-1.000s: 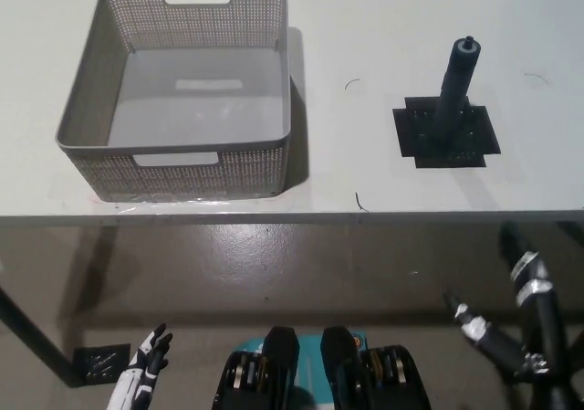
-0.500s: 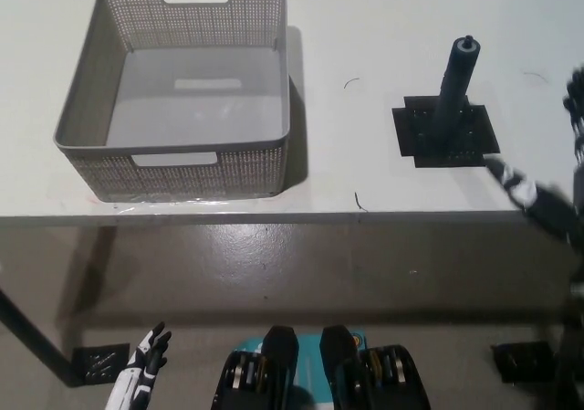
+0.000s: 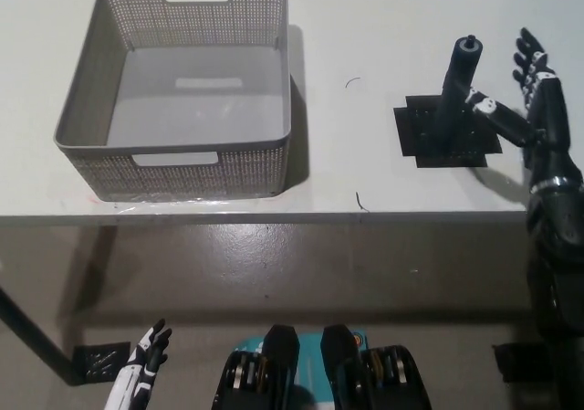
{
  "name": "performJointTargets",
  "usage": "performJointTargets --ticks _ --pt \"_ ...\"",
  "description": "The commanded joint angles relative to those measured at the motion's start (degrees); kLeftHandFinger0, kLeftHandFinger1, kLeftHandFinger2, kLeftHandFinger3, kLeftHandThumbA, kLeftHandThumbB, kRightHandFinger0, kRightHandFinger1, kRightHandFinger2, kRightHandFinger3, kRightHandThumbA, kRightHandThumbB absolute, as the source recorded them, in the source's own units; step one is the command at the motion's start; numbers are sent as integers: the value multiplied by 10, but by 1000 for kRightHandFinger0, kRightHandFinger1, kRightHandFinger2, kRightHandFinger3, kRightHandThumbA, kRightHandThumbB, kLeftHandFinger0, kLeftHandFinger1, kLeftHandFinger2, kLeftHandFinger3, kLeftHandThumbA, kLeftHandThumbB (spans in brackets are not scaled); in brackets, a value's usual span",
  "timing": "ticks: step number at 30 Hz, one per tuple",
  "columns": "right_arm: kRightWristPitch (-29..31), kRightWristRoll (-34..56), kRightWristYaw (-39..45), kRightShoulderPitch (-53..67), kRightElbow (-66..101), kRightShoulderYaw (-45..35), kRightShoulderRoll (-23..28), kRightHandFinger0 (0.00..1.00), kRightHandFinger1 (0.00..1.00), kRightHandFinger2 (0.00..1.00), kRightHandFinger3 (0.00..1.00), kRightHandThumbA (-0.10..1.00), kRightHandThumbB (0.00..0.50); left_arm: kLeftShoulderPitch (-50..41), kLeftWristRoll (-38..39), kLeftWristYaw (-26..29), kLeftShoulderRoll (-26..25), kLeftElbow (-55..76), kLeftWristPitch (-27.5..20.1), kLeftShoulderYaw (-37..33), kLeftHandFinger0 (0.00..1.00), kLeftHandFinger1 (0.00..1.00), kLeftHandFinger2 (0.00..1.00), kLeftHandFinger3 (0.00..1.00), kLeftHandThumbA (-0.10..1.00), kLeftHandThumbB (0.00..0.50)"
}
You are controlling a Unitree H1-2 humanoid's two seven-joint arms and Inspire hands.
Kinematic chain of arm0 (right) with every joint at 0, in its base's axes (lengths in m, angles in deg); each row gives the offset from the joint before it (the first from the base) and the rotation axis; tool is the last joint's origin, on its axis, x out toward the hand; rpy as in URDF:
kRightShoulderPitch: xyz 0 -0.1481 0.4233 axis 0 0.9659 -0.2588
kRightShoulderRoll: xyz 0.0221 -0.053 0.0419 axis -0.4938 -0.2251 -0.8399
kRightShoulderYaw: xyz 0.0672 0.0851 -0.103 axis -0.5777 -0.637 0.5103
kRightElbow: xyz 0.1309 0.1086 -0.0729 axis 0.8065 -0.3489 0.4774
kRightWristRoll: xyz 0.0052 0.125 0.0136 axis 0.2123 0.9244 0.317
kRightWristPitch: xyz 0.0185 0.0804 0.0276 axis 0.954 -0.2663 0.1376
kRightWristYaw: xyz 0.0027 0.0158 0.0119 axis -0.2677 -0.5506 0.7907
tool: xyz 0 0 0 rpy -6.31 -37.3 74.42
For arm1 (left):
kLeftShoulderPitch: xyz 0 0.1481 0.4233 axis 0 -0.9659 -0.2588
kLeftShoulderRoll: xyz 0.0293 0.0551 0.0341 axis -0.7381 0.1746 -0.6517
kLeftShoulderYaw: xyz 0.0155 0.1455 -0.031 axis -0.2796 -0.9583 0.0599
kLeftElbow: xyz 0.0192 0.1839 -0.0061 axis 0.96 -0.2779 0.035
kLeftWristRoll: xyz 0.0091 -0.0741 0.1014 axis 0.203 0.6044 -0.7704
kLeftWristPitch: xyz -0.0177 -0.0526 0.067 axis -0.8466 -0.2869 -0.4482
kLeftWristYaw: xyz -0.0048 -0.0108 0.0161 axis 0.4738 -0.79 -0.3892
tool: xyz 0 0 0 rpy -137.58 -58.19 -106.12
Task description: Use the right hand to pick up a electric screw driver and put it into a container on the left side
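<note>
black right robot hand (image 3: 529, 99) raised, fingers spread, white left robot hand (image 3: 141, 373) low

Dark screwdriver (image 3: 454, 90) upright on table; grey basket (image 3: 173, 136) empty.

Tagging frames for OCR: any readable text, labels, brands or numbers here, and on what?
None readable.
Gray basket: perforated walls, no label showing.
Electric screwdriver on its black base plate: no marking legible.
Right hand: small white patches, too small to read as text.
Left hand, low beside the table: white and black patches, no letters discernible.
Table: only faint scuff marks.
</note>
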Motion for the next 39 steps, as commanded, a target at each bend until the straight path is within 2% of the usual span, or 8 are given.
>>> performJointTargets --ticks 1,14,26,27,28,30,33,39 --pt "-15 30 8 -55 -43 -9 13 1000 1000 1000 1000 1000 441 6 3 -2 -8 7 -22 -1 1000 1000 1000 1000 1000 182" --pt "43 49 9 -126 -227 -12 4 1000 1000 1000 1000 986 488 6 6 -9 -13 11 -18 -2 1000 1000 1000 1000 1000 189" --pt "67 -4 -79 -259 -440 40 4 1000 1000 1000 1000 587 500 6 1 -20 -14 12 -17 -15 1000 1000 1000 1000 1000 218" --pt "54 -2 -119 -275 -453 37 -1 606 609 722 939 305 477 6 1 -20 -13 15 -15 -15 1000 1000 1000 1000 1000 215" --pt "46 3 -156 -291 -467 32 -5 102 206 350 449 103 375 7 1 -19 -13 16 -14 -16 1000 1000 1000 1000 1000 214" --pt "51 -1 -175 -301 -476 36 -7 3 40 290 247 -92 302 8 1 -19 -14 19 -13 -16 1000 1000 1000 1000 1000 212" --pt "59 -11 -200 -315 -478 47 -12 0 11 405 436 -100 148 19 5 -22 -17 22 -6 -14 1000 1000 1000 1000 1000 232" --pt "72 -5 -207 -317 -479 50 -15 0 91 566 624 -100 128 26 -2 -23 -25 27 4 -15 1000 1000 1000 1000 1000 245"
